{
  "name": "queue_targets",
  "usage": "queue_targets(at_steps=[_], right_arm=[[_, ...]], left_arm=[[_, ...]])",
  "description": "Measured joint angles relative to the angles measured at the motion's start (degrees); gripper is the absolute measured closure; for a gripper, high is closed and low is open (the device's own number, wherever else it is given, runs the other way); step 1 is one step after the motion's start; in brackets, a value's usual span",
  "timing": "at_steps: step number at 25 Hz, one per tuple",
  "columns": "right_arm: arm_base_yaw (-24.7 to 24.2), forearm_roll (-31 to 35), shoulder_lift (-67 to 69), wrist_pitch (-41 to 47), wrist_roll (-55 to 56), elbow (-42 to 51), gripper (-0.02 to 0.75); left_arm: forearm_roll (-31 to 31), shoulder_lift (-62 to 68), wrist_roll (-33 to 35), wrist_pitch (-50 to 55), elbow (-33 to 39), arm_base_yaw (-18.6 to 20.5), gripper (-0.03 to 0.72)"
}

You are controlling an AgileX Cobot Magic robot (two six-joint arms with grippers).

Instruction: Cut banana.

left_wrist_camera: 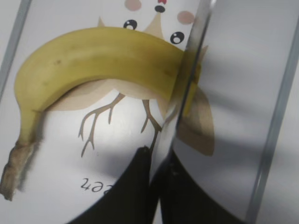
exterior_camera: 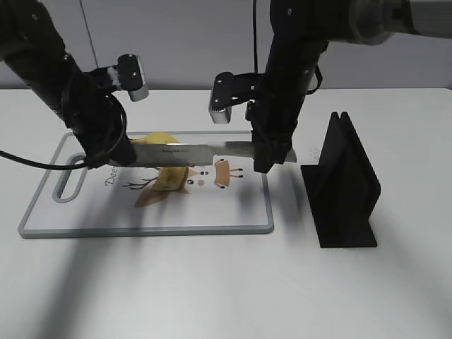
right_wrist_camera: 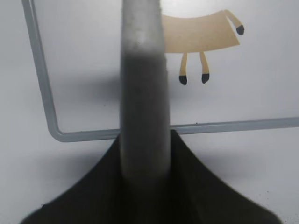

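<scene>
While the knife (exterior_camera: 201, 150) spans level between both arms, the right gripper (exterior_camera: 272, 157) clamps its handle and the left gripper (exterior_camera: 116, 152) pinches the blade tip. Banana (left_wrist_camera: 98, 60) lies on the cutting board (exterior_camera: 42, 222) directly under the blade, long axis crossing it near one end. Black knife stand (exterior_camera: 346, 187) sits right, well apart, blocking nothing.

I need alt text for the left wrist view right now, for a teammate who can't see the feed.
A knife blade is held edge-down above a yellow banana near its right end, on a white cutting board printed with a cartoon animal. The left gripper shows dark at the bottom, its jaws closed on the blade. The banana's brown stem points lower left.
</scene>
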Motion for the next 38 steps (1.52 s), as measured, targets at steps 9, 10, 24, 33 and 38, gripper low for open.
queue_targets(at_steps=[9, 10, 24, 33, 38], right_arm=[[-0.1, -0.9, 0.1, 0.4, 0.0, 0.0, 0.560], [-0.2, -1.0, 0.1, 0.5, 0.0, 0.0, 0.560], [-0.2, -1.3, 1.3, -0.3, -0.1, 0.0, 0.558], [-0.3, -1.2, 3.6, -0.4, -0.1, -0.5, 0.555], [-0.3, -1.3, 4.3, -3.0, -0.2, -0.5, 0.550]], left_arm=[[-0.8, 0.9, -0.1, -1.9, 1.1, -1.1, 0.657], [-0.8, 1.1, -0.1, -2.2, 1.2, -1.3, 0.657], [0.2, 2.1, -0.5, -3.5, 1.3, -1.8, 0.657], [0.7, 1.9, -0.4, -6.9, 3.0, -2.0, 0.657], [-0.2, 1.7, -0.1, -14.4, 8.1, -2.1, 0.657]])
